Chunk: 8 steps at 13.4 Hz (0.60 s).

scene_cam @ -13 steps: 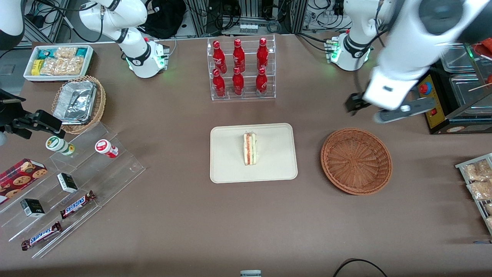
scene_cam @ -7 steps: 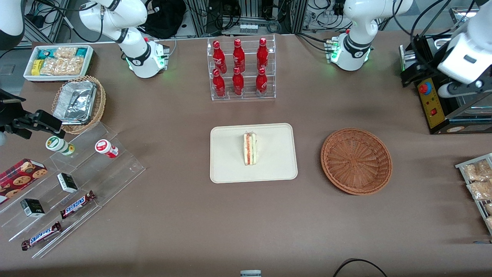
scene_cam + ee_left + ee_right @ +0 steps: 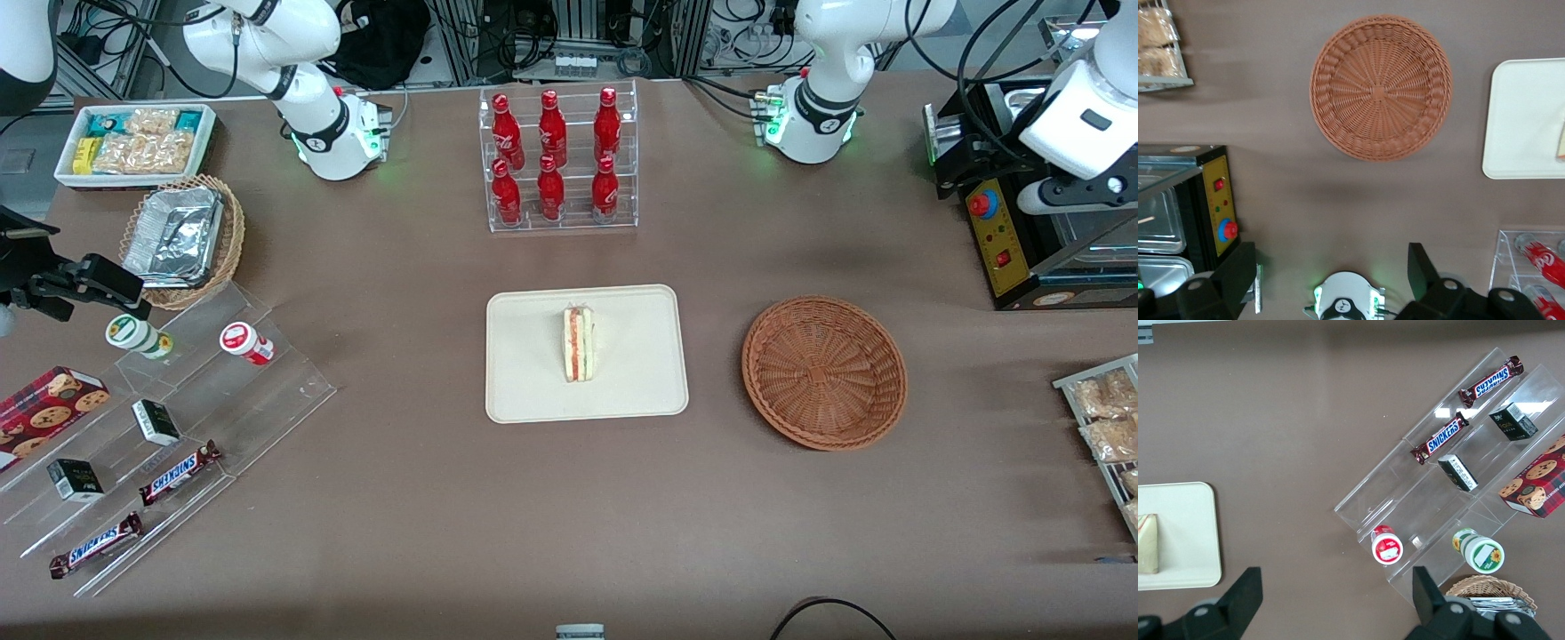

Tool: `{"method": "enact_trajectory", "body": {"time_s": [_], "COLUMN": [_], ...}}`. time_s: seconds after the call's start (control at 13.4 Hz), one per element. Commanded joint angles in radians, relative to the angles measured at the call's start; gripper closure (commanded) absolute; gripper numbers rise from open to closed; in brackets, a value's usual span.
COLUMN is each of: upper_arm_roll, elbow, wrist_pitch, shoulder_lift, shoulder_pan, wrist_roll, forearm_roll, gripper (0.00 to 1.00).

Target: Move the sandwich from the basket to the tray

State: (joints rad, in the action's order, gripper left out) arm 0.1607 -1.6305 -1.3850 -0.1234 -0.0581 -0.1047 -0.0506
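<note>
The sandwich (image 3: 579, 344) lies on the cream tray (image 3: 533, 391) in the middle of the table, its red-orange filling stripe facing up. Beside the tray, toward the working arm's end, the reddish-brown wicker basket (image 3: 824, 372) sits with nothing in it. My gripper (image 3: 1330, 267) is raised well above the table, over the working arm's base and next to the black toaster oven (image 3: 1000, 240), farther from the front camera than the basket. Its fingers (image 3: 1238, 273) stand wide apart and hold nothing. The left wrist view shows the basket (image 3: 1381, 87) and the tray's edge (image 3: 1518, 113).
A clear rack of red bottles (image 3: 558, 160) stands farther back than the tray. A rack of snack bags (image 3: 1102, 418) is at the working arm's end. Acrylic steps with candy bars (image 3: 160, 427), a foil-filled tan basket (image 3: 182, 240) and a white snack bin (image 3: 133, 142) lie toward the parked arm's end.
My arm has swung from just above the basket's back edge out toward the working arm's end and upward, then nearly settled. The sandwich, tray and basket have not moved.
</note>
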Motion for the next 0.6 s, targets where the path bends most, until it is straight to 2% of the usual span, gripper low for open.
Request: {"method": "enact_trajectory", "body": {"time_s": [0.0,0.15,0.52], "upper_arm_roll": [-0.01,-0.01,-0.01], "elbow": [0.029,0.092,0.095], "wrist_pitch": [-0.037,-0.034,-0.034], "shoulder_lift": [0.017,0.056,0.061], "shoulder_pan": [0.007,0.007,0.007], "wrist_roll": [0.014,0.019,0.017], "forearm_roll": [-0.017,-0.015,-0.011], "gripper": [0.0,0.0,0.0]}}
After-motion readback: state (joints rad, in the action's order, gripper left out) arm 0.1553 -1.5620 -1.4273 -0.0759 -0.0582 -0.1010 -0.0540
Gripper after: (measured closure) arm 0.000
